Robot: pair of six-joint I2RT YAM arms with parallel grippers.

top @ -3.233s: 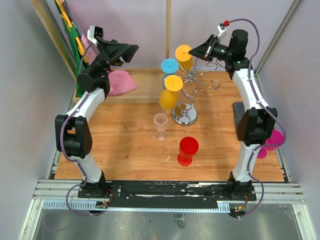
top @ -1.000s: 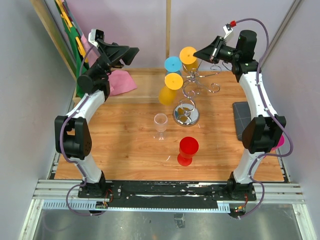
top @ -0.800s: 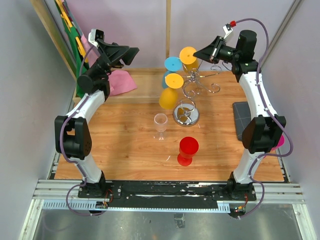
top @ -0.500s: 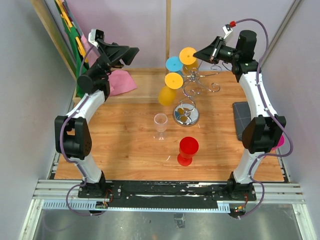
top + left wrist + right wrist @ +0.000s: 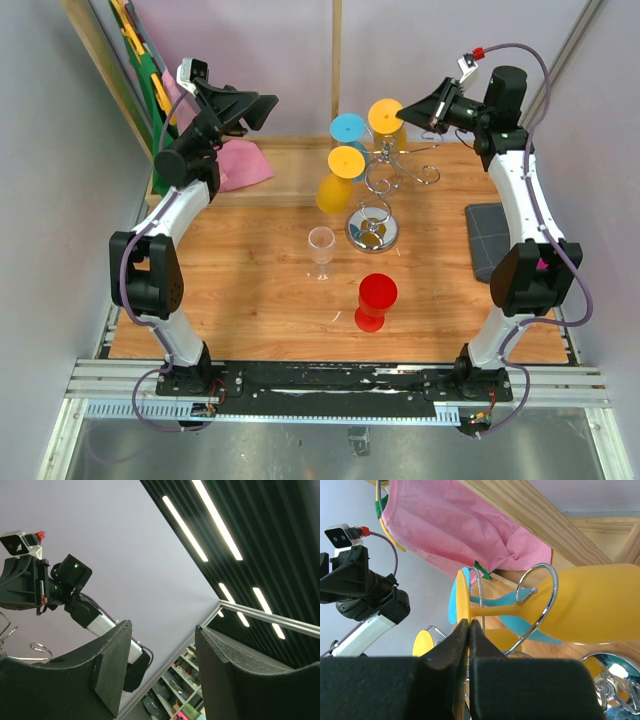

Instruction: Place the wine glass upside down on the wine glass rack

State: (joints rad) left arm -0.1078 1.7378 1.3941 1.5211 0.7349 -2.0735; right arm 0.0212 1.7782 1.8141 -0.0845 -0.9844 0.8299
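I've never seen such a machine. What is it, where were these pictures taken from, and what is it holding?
Two robot arms are bolted to a wooden table. One picture looks down from above; two come from wrist cameras. The left hand is open and empty. The right hand pinches the foot of a yellow wine glass, upside down, its stem in a curl of the chrome wine glass rack. A blue glass and a second yellow glass hang there too. A clear glass and a red glass stand on the table.
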